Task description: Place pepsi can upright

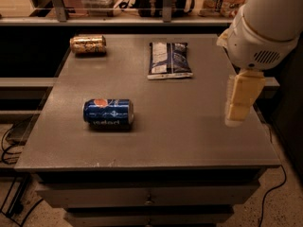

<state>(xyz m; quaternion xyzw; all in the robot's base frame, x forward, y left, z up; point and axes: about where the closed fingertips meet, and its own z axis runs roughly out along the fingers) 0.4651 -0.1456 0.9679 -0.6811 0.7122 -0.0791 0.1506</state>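
Note:
The pepsi can [108, 112] is blue with a red-white-blue round logo. It lies on its side on the left front part of the grey table [189, 131], its long axis running left to right. My gripper [242, 100] hangs from the white arm over the table's right side, well to the right of the can and above the surface. It holds nothing that I can see.
A gold-tan can [88, 45] lies on its side at the back left. A flat blue-and-white snack bag [169, 59] lies at the back middle. A shelf with several items runs behind the table. Cables lie on the floor at left and right.

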